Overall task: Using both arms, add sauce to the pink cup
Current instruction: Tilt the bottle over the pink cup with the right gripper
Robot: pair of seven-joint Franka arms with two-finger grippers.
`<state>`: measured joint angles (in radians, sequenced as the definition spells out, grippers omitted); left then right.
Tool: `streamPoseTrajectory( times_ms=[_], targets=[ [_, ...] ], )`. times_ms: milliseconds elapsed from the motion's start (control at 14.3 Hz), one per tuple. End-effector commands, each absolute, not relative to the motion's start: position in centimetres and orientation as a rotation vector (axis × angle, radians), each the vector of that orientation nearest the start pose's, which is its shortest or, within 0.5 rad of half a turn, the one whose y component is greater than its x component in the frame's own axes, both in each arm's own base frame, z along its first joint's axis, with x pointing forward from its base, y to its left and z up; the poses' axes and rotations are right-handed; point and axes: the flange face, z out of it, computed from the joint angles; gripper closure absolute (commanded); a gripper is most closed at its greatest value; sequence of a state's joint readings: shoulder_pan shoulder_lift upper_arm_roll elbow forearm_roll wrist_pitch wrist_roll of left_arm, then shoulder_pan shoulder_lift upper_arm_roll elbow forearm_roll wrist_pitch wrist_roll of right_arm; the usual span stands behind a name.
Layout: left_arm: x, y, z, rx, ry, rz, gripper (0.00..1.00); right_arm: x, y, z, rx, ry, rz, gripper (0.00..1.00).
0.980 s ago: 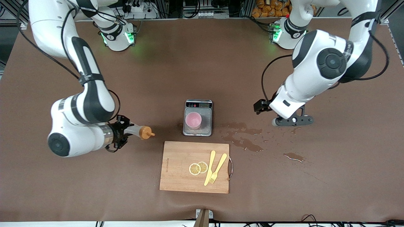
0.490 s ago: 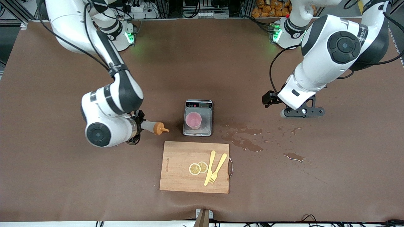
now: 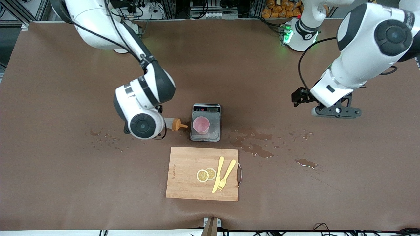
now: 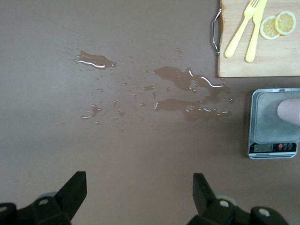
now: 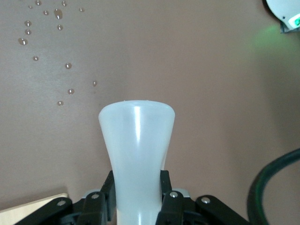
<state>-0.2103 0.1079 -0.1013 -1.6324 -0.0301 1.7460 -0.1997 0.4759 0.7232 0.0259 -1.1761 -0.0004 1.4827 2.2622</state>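
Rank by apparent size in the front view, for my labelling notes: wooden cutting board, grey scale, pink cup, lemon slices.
1. Rectangular wooden cutting board
2. Grey digital scale
3. Round pale-pink plastic cup
4. Yellow lemon slices, each looking slightly smaller than the cup

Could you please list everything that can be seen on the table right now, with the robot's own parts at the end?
Sauce bottle: one, whitish with orange cap, held sideways beside the scale, nozzle toward the cup.
Pink cup: one, pale pink, on the scale.
Scale: one, grey, mid-table.
Cutting board: one, wooden, nearer the front camera than the scale.
Lemon slices: two, yellow, on the board.
Fork and knife: one each, yellow, on the board.
Spills: several, on the table toward the left arm's end.
Right gripper: shut on the bottle.
Left gripper: open, over bare table, waiting.
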Motion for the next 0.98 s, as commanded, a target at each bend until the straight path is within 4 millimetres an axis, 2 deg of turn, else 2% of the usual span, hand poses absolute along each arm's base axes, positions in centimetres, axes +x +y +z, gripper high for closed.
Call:
streamPoseTrajectory(
  times_ms=[0,140,350,560,700,770,910],
  targets=[
    [55.2,-14.3,57.2,-3.139,0.278,0.000,0.00,60.6,34.1,34.1,-2.301,2.764,0.049,0.60],
    [54.7,-13.0,58.5,-3.135,0.310,-0.010,0.00,60.4,34.5,34.0,-2.340,2.770,-0.008,0.61],
    [54.1,-11.3,59.8,-3.136,0.269,0.008,0.00,60.6,34.9,35.1,-2.310,2.767,-0.046,0.63],
    [54.1,-9.5,60.9,-3.143,0.214,0.004,0.00,60.9,35.1,34.6,-2.308,2.768,-0.051,0.63],
    [54.1,-8.9,62.7,-3.129,0.300,0.005,0.00,60.8,35.2,33.8,-2.329,2.772,-0.079,0.64],
    [54.0,-8.7,62.7,-3.111,0.340,0.028,0.00,60.5,35.6,33.5,-2.346,2.765,-0.105,0.66],
    [53.9,-8.5,62.9,-3.114,0.295,0.025,0.00,60.4,35.8,33.1,-2.355,2.765,-0.108,0.68]
  ],
)
